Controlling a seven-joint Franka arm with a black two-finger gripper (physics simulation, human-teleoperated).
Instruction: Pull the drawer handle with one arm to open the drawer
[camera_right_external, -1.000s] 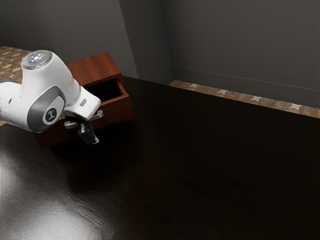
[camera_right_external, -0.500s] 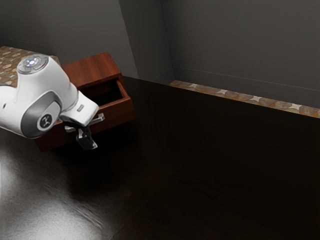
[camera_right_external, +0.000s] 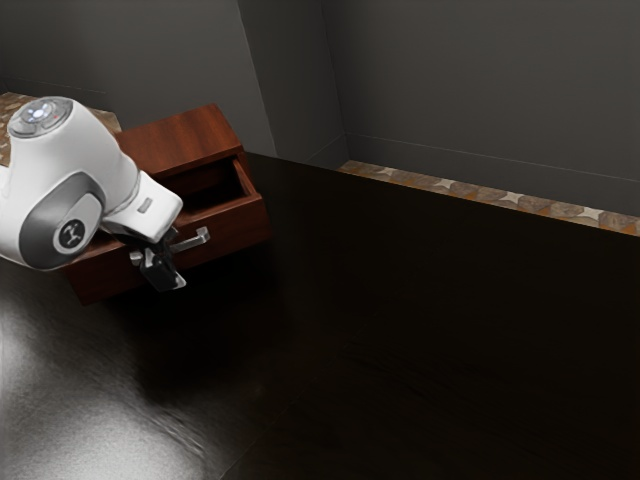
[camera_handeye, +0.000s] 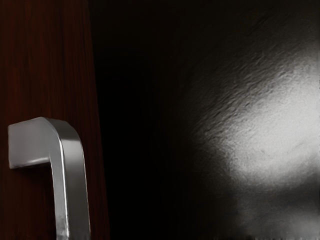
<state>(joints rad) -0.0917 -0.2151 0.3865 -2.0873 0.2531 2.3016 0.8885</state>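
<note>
Exterior view, starting at its left: one white arm (camera_right_external: 70, 190) reaches in, and its one black gripper (camera_right_external: 163, 272) is beside the one silver drawer handle (camera_right_external: 192, 240), not closed on it (as near as I can make out from where I stand). The handle sits on the front of the single drawer (camera_right_external: 225, 222). That drawer stands partly pulled out of the one red-brown cabinet (camera_right_external: 185, 135), its dark hollow showing on top. Everything rests on one glossy black table (camera_right_external: 420, 330).

Compared with a second ago, the arm has drawn back toward the exterior view's left, and the drawer front has come a little further out with it.

The arm's bulk covers the cabinet's left part. In the wrist view the handle (camera_handeye: 62, 165) shows one bent corner against the wood, its length cut off at the edge.
</note>
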